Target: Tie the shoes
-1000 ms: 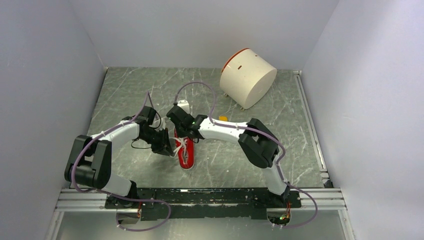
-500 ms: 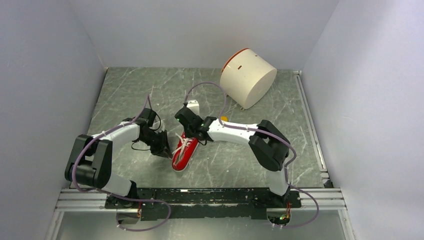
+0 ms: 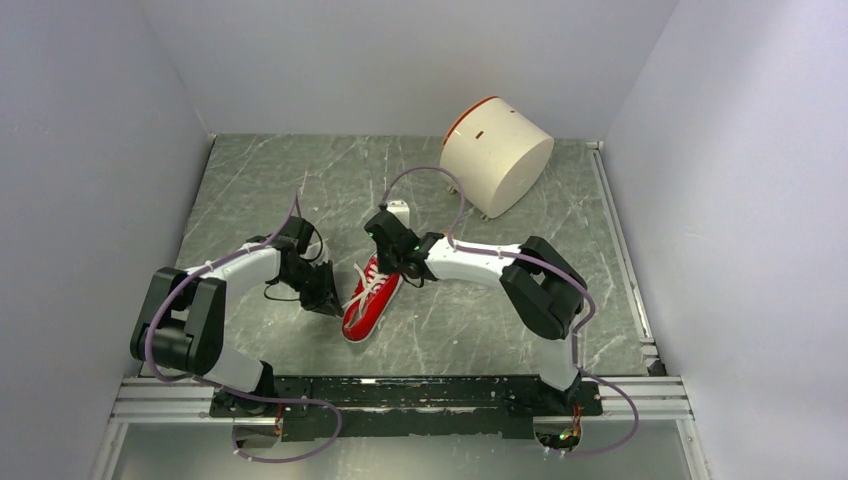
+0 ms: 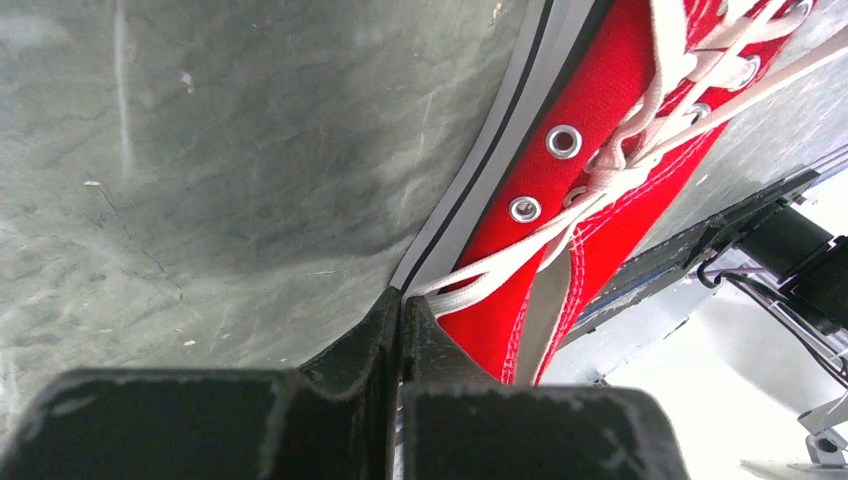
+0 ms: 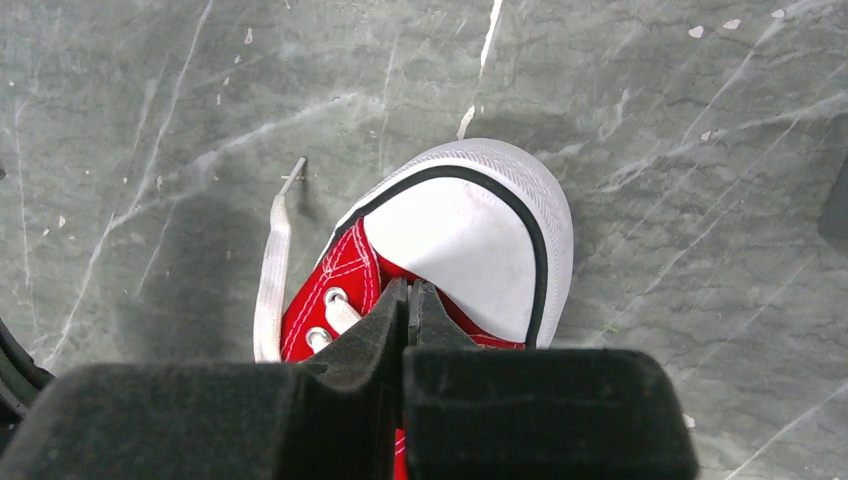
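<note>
Sneaker on table; left jaws clamp its lace, right jaws pressed together behind toe cap

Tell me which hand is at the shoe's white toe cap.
The right hand: its closed tips sit just behind the toe cap. The left hand instead pinches the laces at the side of the shoe.

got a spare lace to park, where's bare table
Free: grey marbled table's far-left corner, and the right-edge strip in front of the white cylindrical drum. Crowded: centre, where left tool and right tool meet the red canvas sneaker.
</note>
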